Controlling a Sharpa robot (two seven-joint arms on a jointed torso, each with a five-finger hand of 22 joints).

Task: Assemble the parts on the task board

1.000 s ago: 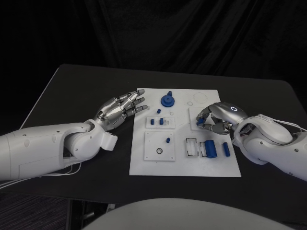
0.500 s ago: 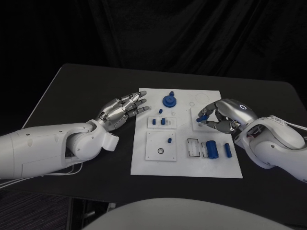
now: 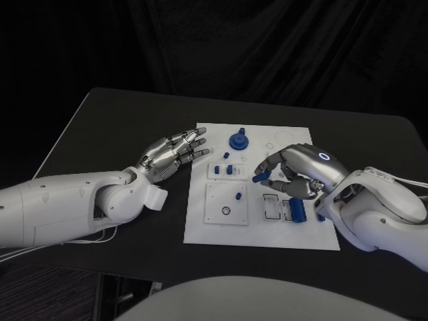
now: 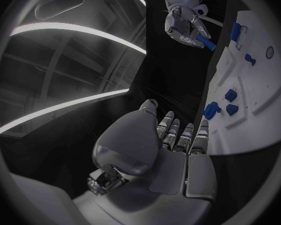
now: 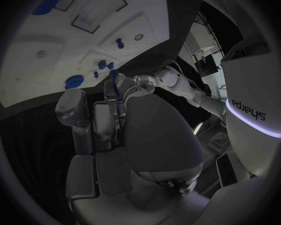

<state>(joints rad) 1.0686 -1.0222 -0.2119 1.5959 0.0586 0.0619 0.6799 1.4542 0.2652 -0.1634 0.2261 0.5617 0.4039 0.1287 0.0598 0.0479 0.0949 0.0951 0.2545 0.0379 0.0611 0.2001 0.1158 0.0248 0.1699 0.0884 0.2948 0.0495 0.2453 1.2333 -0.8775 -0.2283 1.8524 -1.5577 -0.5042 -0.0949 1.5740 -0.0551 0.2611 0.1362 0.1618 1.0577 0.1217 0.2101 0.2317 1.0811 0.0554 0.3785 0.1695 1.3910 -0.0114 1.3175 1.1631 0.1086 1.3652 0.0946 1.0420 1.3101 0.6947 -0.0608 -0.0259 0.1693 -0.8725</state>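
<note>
Fingers of the right hand pinch a small blue part above the task board; the left hand, fingers spread, holds nothing beside the board's edge.

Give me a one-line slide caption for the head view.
Right hand holds a small blue part above the white task board while the open left hand hovers near the board's left edge.
</note>
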